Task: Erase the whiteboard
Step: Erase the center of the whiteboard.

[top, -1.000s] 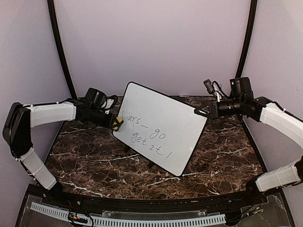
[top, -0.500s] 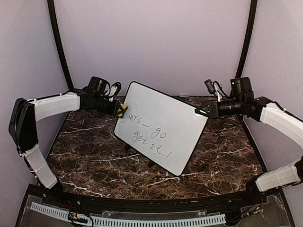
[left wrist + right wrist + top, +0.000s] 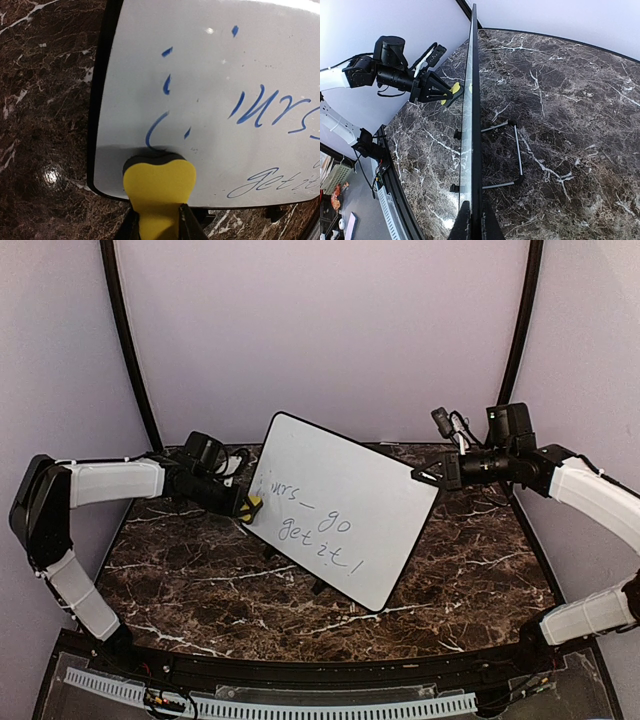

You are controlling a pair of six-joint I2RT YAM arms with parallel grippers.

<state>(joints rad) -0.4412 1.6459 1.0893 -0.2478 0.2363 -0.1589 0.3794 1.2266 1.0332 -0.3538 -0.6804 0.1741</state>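
Down toward 6 o'clock slid the left gripper (image 3: 245, 505), pinching a small yellow eraser block (image 3: 159, 182) — right gripper (image 3: 420, 478) clamps the big white black-framed whiteboard (image 3: 350, 490). Hard pushing could tip it.

White whiteboard (image 3: 340, 490) with blue handwriting (image 3: 260, 107), yellow eraser (image 3: 158, 187), dark brown white-veined marble table (image 3: 200, 570).

whiteboard (image 3: 372, 488) on table (image 3: 180, 562), eraser (image 3: 251, 507) at its left
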